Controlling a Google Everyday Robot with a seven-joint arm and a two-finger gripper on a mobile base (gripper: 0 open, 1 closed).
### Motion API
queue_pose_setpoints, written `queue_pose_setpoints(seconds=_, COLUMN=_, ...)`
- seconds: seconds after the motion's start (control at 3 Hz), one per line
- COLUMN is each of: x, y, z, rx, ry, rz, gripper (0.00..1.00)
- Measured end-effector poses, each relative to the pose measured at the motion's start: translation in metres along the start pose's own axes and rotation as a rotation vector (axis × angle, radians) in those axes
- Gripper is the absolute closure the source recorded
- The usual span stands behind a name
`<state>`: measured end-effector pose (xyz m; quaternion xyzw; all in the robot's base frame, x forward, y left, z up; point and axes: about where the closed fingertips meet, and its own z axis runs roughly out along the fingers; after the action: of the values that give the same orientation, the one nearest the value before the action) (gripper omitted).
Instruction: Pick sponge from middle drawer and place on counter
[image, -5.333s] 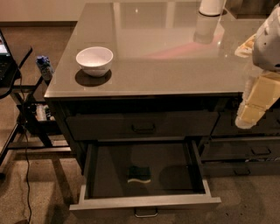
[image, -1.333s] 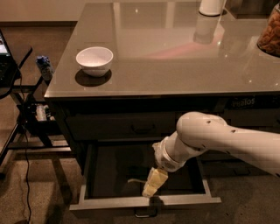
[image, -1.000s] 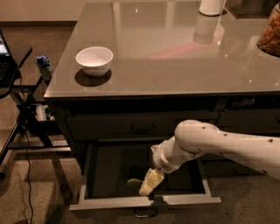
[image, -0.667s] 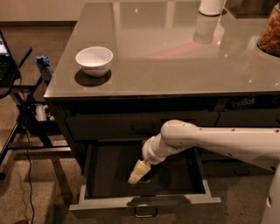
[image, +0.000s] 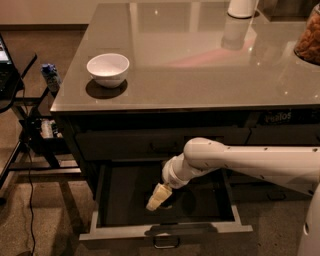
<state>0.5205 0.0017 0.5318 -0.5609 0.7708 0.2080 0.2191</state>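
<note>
The middle drawer (image: 165, 231) stands pulled open below the counter (image: 200, 55), showing its dark floor, grey front panel and small metal loop handle (image: 166, 243). My white arm reaches in from the right, and my cream-coloured gripper (image: 156, 197) points down and to the left, low inside the drawer near the middle of its floor. Only the sponge's edge shows; the gripper covers the rest. I cannot see anything held.
A white bowl (image: 108, 69) sits on the counter's front left. A white cylinder (image: 242, 7) and a jar of brown pieces (image: 309, 39) stand at the back right. A black side table with a small bottle (image: 50, 76) and cables is at the left.
The arm came down from beside the counter into the open drawer. Over the last second the gripper stayed almost still, over the place where the sponge lay.
</note>
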Motion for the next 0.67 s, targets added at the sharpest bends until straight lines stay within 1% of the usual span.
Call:
queue_pose_setpoints(seconds=0.33, x=0.008, y=-0.007, z=0.032, rx=0.009, ry=-0.014, rz=0.029, gripper=0.00)
queue_pose_setpoints(seconds=0.67, x=0.028, y=-0.019, z=0.060, rx=0.021, ry=-0.039, rz=0.039, gripper=0.00)
